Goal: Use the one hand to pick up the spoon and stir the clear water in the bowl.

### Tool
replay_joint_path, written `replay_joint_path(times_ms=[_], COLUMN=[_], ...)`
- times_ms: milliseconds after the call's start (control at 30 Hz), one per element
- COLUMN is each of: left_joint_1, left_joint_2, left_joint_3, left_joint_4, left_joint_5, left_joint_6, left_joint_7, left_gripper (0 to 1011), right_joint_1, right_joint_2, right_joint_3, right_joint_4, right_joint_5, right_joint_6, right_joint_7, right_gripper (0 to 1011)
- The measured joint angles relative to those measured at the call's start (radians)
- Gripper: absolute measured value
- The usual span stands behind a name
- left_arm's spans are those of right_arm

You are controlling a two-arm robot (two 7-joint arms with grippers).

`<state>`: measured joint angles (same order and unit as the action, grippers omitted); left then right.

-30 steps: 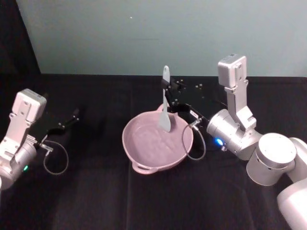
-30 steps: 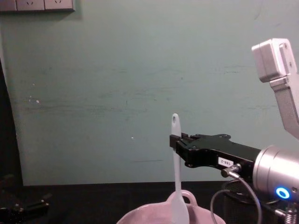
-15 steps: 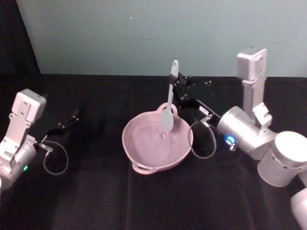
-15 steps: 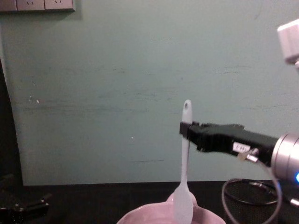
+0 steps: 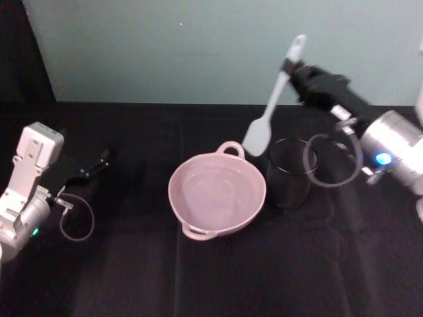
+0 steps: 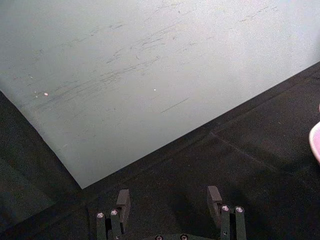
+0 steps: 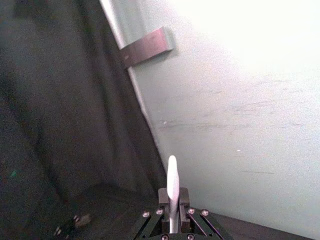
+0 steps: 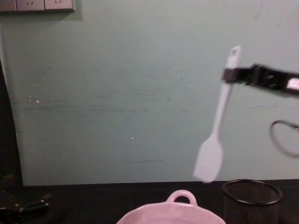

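Spoon in right gripper, one bowl, one mesh cup.

Dim, even light, black cloth swallows shadows. Motion blur on right gripper & spoon. Right wrist view: glare blown out at 1 o'clock.

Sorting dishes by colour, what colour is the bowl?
Pale pink; the bowl shows best in the head view.

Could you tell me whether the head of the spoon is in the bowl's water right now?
No, the right claw holds the spoon tilted in the air, its head clear above the bowl.
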<state>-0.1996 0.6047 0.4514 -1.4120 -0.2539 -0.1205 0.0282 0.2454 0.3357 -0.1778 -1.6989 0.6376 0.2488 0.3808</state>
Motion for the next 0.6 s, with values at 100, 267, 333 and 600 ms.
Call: replay_joint_path(times_ms=[100,267,333,600], left_joint_1=[0.0,0.0,0.0,0.0], left_joint_2=[0.0,0.0,0.0,0.0], left_joint_3=[0.0,0.0,0.0,0.0], left_joint_4=[0.0,0.0,0.0,0.0], left_joint_5=[0.0,0.0,0.0,0.0], left_joint_6=[0.0,0.0,0.0,0.0], left_joint_7=[0.0,0.0,0.0,0.0], left_gripper=[1011,1011,1011,1011], right_joint_1=[-0.004,-0.006,-0.003,0.018], right_joint_2=[0.017,0.044,0.052,0.064], right_joint_3=[0.041,0.094,0.105,0.102], right_joint_4=[-0.008,0.013,0.035,0.118], right_joint_5=[0.045,0.107,0.127,0.16], right_joint_6=[0.026,0.061,0.071,0.08], right_joint_7=[-0.006,-0.016,-0.018,-0.019], right_gripper=[110,110,110,110])
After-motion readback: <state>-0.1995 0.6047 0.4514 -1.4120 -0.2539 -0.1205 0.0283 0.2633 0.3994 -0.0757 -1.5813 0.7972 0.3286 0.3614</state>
